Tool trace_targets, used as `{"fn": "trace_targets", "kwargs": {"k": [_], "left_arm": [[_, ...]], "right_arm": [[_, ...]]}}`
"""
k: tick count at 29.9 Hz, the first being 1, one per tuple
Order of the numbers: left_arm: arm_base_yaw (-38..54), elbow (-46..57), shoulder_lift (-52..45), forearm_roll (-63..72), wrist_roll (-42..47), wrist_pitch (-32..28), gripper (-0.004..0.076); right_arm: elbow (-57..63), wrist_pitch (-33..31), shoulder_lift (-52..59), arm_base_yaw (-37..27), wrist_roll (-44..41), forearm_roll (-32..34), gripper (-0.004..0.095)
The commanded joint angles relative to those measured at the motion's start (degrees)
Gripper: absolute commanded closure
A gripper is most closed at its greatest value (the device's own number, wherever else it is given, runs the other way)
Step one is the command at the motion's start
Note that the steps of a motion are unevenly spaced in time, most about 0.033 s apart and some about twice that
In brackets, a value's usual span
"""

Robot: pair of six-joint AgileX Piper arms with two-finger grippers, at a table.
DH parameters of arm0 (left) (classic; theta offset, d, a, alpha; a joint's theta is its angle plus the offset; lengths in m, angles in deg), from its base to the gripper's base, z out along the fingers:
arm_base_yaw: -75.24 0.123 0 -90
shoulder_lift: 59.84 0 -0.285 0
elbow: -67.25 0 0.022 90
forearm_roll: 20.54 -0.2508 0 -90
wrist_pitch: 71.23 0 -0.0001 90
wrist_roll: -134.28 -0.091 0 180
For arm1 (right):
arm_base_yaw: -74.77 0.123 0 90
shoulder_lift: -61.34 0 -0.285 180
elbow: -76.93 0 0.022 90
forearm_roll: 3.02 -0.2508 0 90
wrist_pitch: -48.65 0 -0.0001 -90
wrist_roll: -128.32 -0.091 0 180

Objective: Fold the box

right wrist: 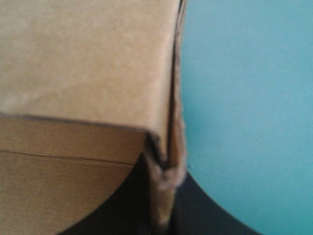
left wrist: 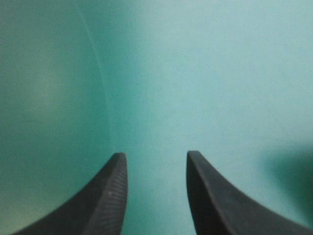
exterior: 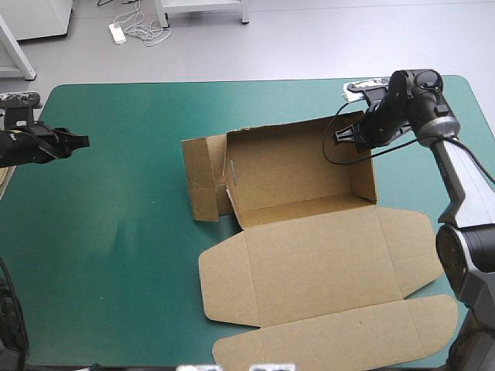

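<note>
The brown box stands mid-table as an open tray, with its back and right walls raised and the lid lying flat toward the near edge. A loose flap stands up at its left end. My right gripper is at the tray's far right corner, shut on the box wall, which runs up between its fingers. My left gripper hovers near the table's left edge, far from the box. It is open over bare teal-green cover with nothing between its fingers.
Teal-green cover stretches between my left gripper and the box.
</note>
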Motion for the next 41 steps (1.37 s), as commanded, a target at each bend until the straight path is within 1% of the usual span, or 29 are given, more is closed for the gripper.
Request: {"fn": "trace_targets", "kwargs": {"k": [1,2,4,6,8,9,10,12,17,20,23,26,32,36,38,41], "left_arm": [[-0.24,-1.40,-2.25,1.74,0.57,-1.89,0.0440],[-0.24,-1.40,-2.25,1.96,0.57,-1.84,0.0439],[-0.24,-1.40,-2.25,1.98,0.57,-1.75,0.0439],[-0.24,-1.40,-2.25,1.98,0.57,-1.61,0.0439],[-0.24,-1.40,-2.25,1.98,0.57,-1.61,0.0439],[-0.24,-1.40,-2.25,1.98,0.57,-1.61,0.0439],[-0.24,-1.40,-2.25,1.98,0.57,-1.47,0.0439],[-0.24,-1.40,-2.25,1.82,0.57,-1.07,0.0440],[-0.45,-1.40,-2.25,1.36,1.38,-0.87,0.0441],[-2.67,-1.51,-2.25,-4.03,5.33,-0.87,0.0441],[-6.79,-1.51,-2.47,-12.71,11.20,-0.97,0.0444],[-10.56,-1.51,-2.60,-17.16,15.94,-0.97,0.0444],[-12.80,-1.51,-2.60,-17.16,17.98,-0.22,0.0444],[-12.80,-1.51,-2.60,-17.02,17.98,-0.22,0.0444],[-12.80,-1.51,-2.60,-17.02,17.98,-0.22,0.0444],[-12.80,-1.51,-2.60,-17.23,17.66,0.18,0.0444]], "right_arm": [[-2.80,3.46,2.28,-0.14,0.03,-0.23,0.0871],[-2.80,4.66,2.28,-0.14,0.03,-0.23,0.0822],[-3.54,5.64,2.38,-0.14,0.03,-0.36,0.0674],[-4.93,5.73,2.38,-0.14,0.03,-1.06,0.0481],[-6.78,4.92,2.48,-0.14,0.03,-1.52,0.0340],[-7.96,4.13,2.48,-0.14,0.03,-1.79,0.0294],[-8.91,3.29,2.59,-0.14,-0.05,-1.91,0.0274],[-10.73,1.72,3.47,-0.14,-0.05,-1.91,0.0272],[-11.29,1.44,8.36,-0.14,-0.05,-0.09,0.0277],[-11.19,-0.09,11.86,-0.14,-0.34,2.04,0.0278],[-10.12,-0.28,16.03,-0.14,-0.45,3.08,0.0297],[-6.26,-0.28,21.53,-0.14,-0.94,2.97,0.0314],[5.85,-0.28,32.71,-0.14,-2.45,3.28,0.0314],[13.73,3.97,35.82,-0.14,-1.84,3.27,0.0313],[16.35,6.35,34.52,-0.14,-1.00,4.29,0.0313],[17.47,8.24,30.13,-0.14,-0.86,4.27,0.0313]]}}
